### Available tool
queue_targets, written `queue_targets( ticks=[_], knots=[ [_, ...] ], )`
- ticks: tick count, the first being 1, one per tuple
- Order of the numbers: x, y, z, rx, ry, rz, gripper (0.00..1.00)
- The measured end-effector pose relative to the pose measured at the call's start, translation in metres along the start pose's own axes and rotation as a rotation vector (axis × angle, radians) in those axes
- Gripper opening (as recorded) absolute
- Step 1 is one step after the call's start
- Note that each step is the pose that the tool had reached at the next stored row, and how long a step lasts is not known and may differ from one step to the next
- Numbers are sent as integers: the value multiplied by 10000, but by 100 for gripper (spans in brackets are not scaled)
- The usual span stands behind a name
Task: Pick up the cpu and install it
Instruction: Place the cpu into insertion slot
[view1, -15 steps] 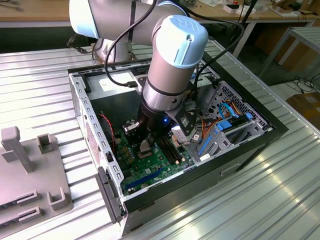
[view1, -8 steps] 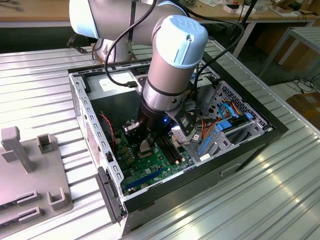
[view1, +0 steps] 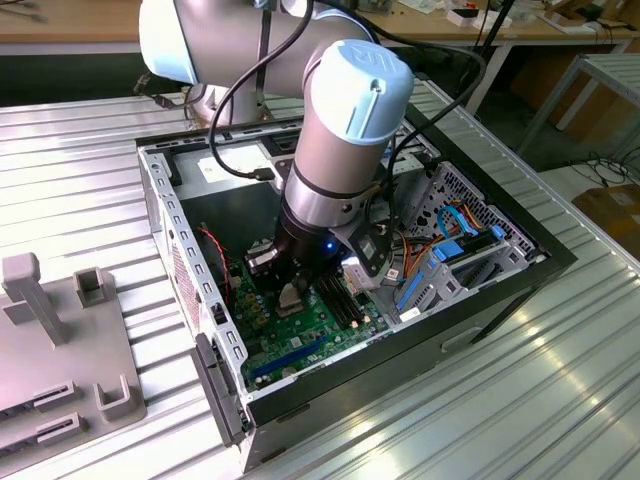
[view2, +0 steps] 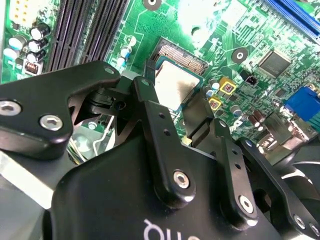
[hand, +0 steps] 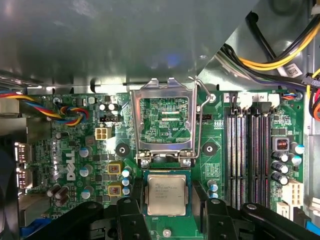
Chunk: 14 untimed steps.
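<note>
Open desktop computer case (view1: 160, 200) lying on a ribbed metal surface (view1: 520, 400), with the arm (view1: 340, 130) reaching down into it from above. The tool (view1: 290, 298) hangs close over the green motherboard (view1: 300, 335) on the case floor. In both wrist views the cpu (hand: 166, 192) (view2: 172, 82) is held between the fingertips just above its socket on the motherboard (hand: 75, 150), dull metal face upward. The tool (hand: 168, 206) (view2: 170, 97) is closed on the cpu. Its two black fingers (hand: 131, 215) stand one on each side of the cpu, against its edges. In the first wrist view both fingers meet the cpu's edges, so the cpu appears pinched. The metal retention frame (hand: 165, 120) is swung open and stands just beside the cpu, hinged at the socket edge, with its wire lever (hand: 200, 120) lifted alongside. The long black memory slots (hand: 245, 150) (view2: 85, 30) run parallel near the cpu, on the side away from the small yellow-rimmed components (hand: 115, 168). Yellow and black cable bundles (hand: 280, 55) cross beyond the memory slots, well apart from the cpu. In the exterior view a grey fixture plate (view1: 60, 340) rests on the surface outside the case, at the exterior view's left.
</note>
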<state>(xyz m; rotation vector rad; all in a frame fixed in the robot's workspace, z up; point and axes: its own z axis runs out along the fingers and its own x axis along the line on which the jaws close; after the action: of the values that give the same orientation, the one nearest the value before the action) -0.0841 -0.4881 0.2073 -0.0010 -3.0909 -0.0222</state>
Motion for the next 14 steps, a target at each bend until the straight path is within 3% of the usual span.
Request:
queue_targets(
  ticks=[6, 12, 14],
  knots=[
    [1, -19, 8, 2, -51, -12, 47],
    [28, -41, 20, -2, -60, -109, 47],
    [31, -42, 22, 1, -92, -132, 47]
  ],
)
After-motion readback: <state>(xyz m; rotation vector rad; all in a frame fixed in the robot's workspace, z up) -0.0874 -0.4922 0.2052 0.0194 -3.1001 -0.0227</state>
